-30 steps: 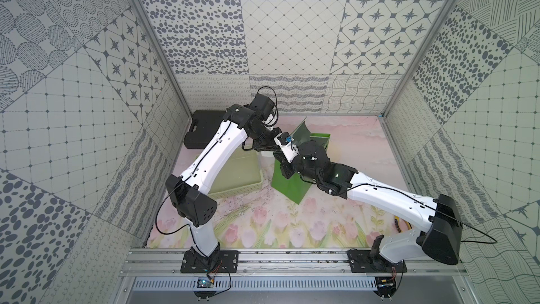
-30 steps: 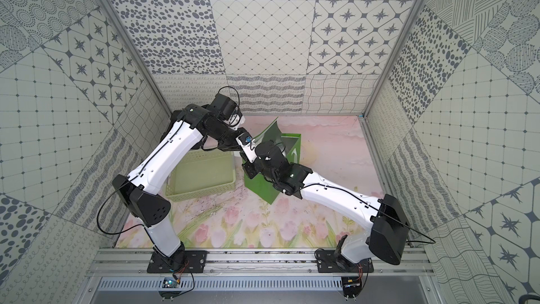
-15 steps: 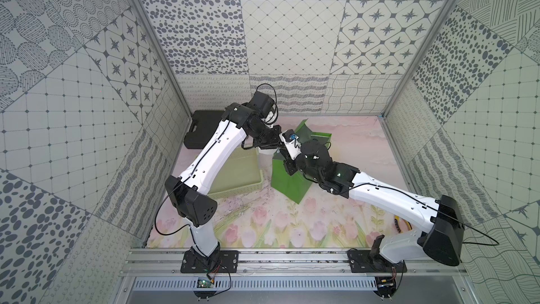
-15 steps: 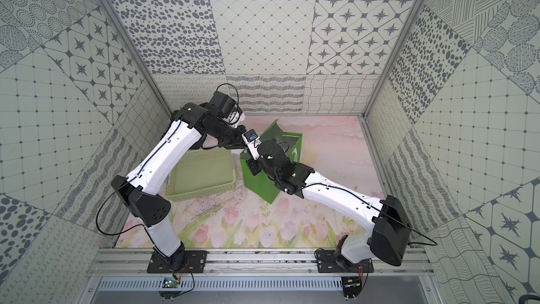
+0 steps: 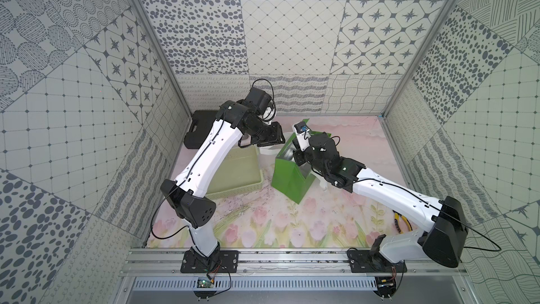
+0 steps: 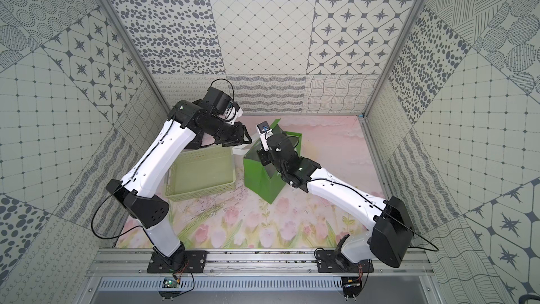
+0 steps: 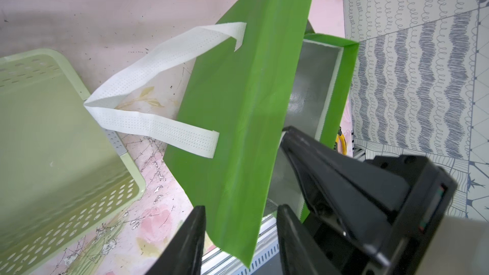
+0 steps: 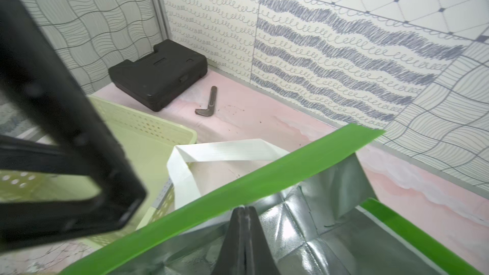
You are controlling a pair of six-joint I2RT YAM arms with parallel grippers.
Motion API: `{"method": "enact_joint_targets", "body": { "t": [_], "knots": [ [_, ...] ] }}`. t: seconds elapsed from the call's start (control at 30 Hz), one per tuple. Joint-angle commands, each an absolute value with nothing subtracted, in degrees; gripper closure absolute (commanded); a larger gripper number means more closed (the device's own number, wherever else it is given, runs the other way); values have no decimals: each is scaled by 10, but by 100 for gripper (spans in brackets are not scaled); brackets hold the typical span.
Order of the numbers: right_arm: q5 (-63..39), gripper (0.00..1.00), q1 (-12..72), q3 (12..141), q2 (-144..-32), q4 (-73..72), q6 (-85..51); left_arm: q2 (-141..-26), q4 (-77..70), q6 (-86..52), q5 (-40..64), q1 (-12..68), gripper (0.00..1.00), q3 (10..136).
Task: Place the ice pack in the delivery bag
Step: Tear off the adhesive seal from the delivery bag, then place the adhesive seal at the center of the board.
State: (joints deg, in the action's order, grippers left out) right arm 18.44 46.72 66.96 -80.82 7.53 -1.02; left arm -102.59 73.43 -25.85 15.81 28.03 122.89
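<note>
1. R arm [image 5: 391, 197] reaches fwd and inward from its rail base, wrist dipped over the delivery bag [image 5: 287, 181].
2. The right gripper [image 8: 244, 211] sits inside the bag's foil-lined mouth, fingers pressed together, nothing visible btwn them.
3. The bag stands mid-table, just beside the pale green basket [image 5: 233, 171].
4. L arm [image 5: 210, 153] arches over the basket. The left gripper [image 7: 241, 207] has its fingers apart, straddling the bag's wall edge w/ gaps each side.
5. The ice pack can't be made out in any view.
6. Black case [image 5: 198, 130] lies in the far L corner.

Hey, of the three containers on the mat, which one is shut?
The black hard plastic case by the back wall; the pale green perforated plastic basket and bright green foil-lined fabric bag are open-topped.
</note>
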Motion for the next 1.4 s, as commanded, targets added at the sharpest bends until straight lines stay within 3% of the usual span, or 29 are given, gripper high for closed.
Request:
{"method": "enact_joint_targets", "body": {
  "t": [0.0,0.63,1.07,1.37],
  "knots": [
    [221,100,446,685,-799,65,11,-1012,757,-241,157,279,50,1236],
    [270,100,232,826,-921,79,46,-982,735,-232,178,279,48,1192],
    [318,100,86,909,-979,164,-27,-975,730,-227,172,280,48,1182],
    [299,100,71,795,-918,190,-93,-967,717,-227,163,279,48,1169]
  ]
}}
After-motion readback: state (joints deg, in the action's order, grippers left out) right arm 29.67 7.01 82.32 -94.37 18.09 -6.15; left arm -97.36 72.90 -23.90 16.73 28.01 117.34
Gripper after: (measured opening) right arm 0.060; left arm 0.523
